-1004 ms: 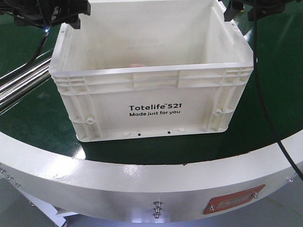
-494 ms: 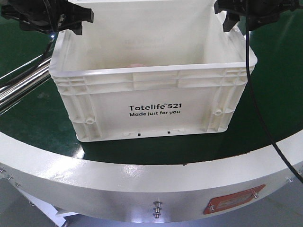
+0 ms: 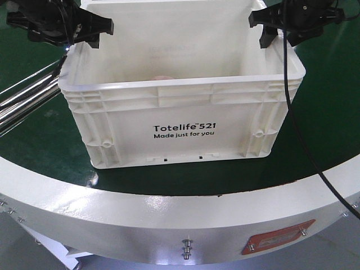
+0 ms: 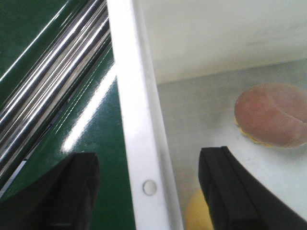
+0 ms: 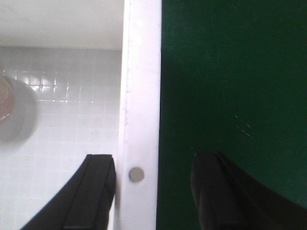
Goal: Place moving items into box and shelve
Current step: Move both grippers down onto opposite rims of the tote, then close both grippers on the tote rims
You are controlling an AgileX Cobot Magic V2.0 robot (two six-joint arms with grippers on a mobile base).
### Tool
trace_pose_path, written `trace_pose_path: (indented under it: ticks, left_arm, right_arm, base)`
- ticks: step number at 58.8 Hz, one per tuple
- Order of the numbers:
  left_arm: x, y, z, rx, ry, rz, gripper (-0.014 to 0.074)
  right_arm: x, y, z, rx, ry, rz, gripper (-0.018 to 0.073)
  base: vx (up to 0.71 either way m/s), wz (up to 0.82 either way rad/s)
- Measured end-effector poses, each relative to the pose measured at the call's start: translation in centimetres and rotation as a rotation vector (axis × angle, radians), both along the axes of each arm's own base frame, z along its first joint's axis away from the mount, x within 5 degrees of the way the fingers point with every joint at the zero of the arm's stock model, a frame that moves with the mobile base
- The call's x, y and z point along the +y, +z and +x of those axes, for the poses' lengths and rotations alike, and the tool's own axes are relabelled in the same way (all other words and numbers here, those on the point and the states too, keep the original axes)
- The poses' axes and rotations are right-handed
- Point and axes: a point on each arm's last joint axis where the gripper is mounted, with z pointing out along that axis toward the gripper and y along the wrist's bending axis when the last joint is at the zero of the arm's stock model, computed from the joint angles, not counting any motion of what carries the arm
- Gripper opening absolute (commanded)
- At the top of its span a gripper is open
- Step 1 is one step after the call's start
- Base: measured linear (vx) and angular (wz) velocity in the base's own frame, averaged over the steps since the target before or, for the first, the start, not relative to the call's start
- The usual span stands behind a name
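A white open box (image 3: 185, 121) marked "Totelife 521" stands on the green surface. My left gripper (image 3: 79, 35) is open above the box's left rim. In the left wrist view (image 4: 148, 191) one finger is outside the rim (image 4: 136, 120) and one inside, neither touching it. My right gripper (image 3: 275, 32) is open over the right rim. In the right wrist view (image 5: 153, 191) it straddles that rim (image 5: 141, 86), with the inner finger (image 5: 93, 191) close against it. Inside lie a brownish-pink round item (image 4: 271, 115) and a yellow item (image 4: 196, 213). The round item peeks above the front wall (image 3: 163, 77).
Chrome rails (image 3: 25, 98) run along the box's left side and show in the left wrist view (image 4: 53, 81). A white curved rim (image 3: 169, 219) borders the green surface at the front. A black cable (image 3: 298, 135) hangs from the right arm past the box's right side.
Both grippers have come down from the top of the frame toward the box's side rims. The box has not moved.
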Motion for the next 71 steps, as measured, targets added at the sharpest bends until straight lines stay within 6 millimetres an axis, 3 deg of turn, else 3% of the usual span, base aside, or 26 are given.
trace_pose_path:
  ticks: [20,44,60,71]
  left_arm:
    - [-0.3,-1.8,0.9,0.041,0.016,0.005,0.0541]
    - [-0.4,-1.9,1.2,0.035,0.018,-0.004,0.0419]
    - [-0.5,-2.0,1.2,0.032,0.071,-0.046,0.0411]
    - [-0.5,-2.0,1.2,0.032,0.078,-0.051,0.0377]
  right_arm:
    - [0.1,-1.3,0.7,0.026,-0.002,-0.001,0.0414]
    - [0.3,-2.9,1.4,0.058,-0.001,-0.001,0.0414]
    - [0.3,-2.9,1.4,0.06,-0.001,0.0,0.0413]
    - [0.3,-2.9,1.4,0.06,0.004,0.001,0.0324]
  base:
    - [0.0,0.0]
    - [0.0,0.0]
    - [0.0,0.0]
    - [0.0,0.0]
